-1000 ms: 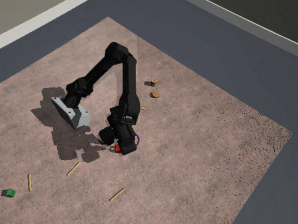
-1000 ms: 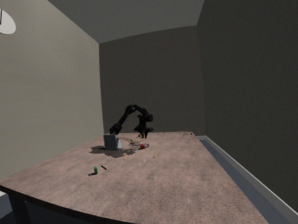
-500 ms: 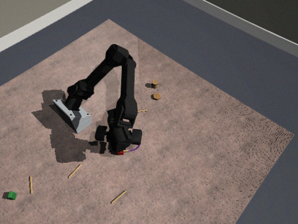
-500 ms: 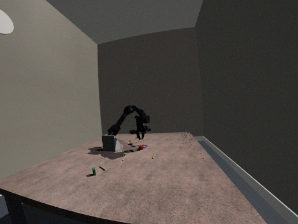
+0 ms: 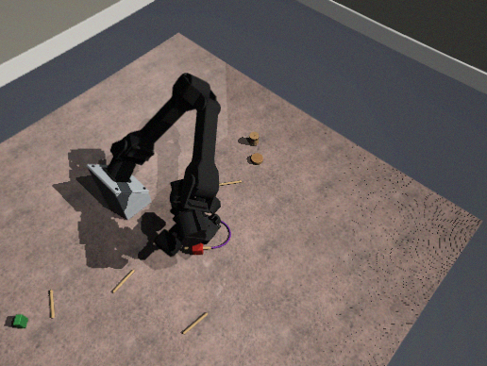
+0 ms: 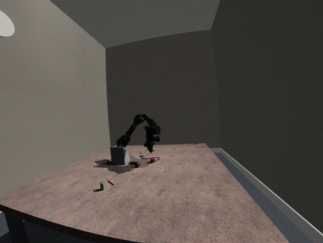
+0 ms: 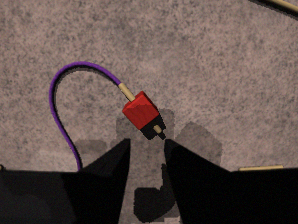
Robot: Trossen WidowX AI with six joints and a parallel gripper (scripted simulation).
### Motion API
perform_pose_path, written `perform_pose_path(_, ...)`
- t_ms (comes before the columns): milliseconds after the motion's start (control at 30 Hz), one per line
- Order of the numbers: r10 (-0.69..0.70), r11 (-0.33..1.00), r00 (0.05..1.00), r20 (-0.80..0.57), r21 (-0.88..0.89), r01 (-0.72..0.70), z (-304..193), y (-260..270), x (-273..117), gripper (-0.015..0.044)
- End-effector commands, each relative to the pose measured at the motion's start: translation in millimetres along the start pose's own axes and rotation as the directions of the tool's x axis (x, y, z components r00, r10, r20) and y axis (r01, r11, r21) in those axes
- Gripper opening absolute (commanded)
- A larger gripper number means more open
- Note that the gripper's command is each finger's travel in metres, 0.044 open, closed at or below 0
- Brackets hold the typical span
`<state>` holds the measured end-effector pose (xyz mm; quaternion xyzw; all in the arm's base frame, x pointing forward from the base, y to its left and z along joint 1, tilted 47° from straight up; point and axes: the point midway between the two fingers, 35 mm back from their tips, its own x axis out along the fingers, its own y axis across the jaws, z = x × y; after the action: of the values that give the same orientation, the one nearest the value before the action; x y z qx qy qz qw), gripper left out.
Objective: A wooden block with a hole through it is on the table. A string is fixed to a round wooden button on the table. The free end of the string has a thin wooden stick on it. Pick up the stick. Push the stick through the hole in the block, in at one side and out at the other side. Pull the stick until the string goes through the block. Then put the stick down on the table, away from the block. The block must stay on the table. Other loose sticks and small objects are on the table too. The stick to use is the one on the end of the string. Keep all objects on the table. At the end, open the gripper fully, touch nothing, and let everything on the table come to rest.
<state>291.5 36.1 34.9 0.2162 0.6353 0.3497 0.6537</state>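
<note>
The red block [image 5: 197, 249] [image 6: 153, 160] [image 7: 141, 110] sits on the worktop [image 5: 283, 283] [image 6: 175, 200] [image 7: 225, 60] with the thin wooden stick [image 5: 208, 248] [image 7: 126, 92] lodged in its hole; a length shows at the string side and a tip at the opposite side. I judge the insertion made and the pull outstanding, since the purple string [image 5: 229, 233] [image 6: 150, 158] [image 7: 52, 95] ends short of the block. The block presumably supports the stick while the fingers are off it. They are parted by a modest gap, neither wide nor shut, with nothing between them. That opening would suit a thin stick and, in my assessment, a fresh grip on the protruding tip.

The wrist view establishes what the others do not: both stick ends, and the tip lying in the block's shadow just ahead of the fingers. The top view has the fingertips masked by the arm [image 5: 206, 137] [image 6: 134, 125], yet it alone clearly separates the green block [image 5: 20, 322] [image 6: 101, 186] and the loose sticks from the work. The exterior view confirms that the gripper [image 6: 151, 151] hangs above the worktop; its detail is too small for me to verify the threading. I would recommend gripping the tip squarely and drawing along the hole, as a skewed pull could drag the block.
</note>
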Motion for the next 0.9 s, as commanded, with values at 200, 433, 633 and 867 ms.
perform_pose_path(200,-0.016,0.757,1.0,-0.013,-0.653,0.004,-14.1,-12.6,0.5,0.0124)
perform_pose_path(433,-0.016,0.757,1.0,-0.013,-0.653,0.004,-14.1,-12.6,0.5,0.0124)
perform_pose_path(633,-0.017,0.757,1.0,-0.013,-0.653,0.005,-13.5,-13.2,6.0,0.0124)
perform_pose_path(867,-0.019,0.757,1.0,-0.012,-0.653,0.006,-12.6,-14.1,17.7,0.0124)
